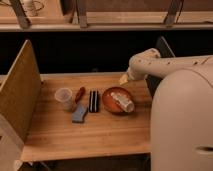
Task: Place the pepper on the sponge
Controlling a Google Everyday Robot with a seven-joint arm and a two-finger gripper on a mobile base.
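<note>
Camera view. Right of centre, over the far edge of the surface (100, 135): hand (123, 79), fingers spread, holding nothing. Left of centre: pepper (80, 94) lying between cup (64, 98) and black block (93, 100), just above sponge (79, 113). Bowl (109, 102) below hand.

Pepper (80, 94) red, sponge (79, 113) blu-gry, claw (123, 78) cream.
</note>
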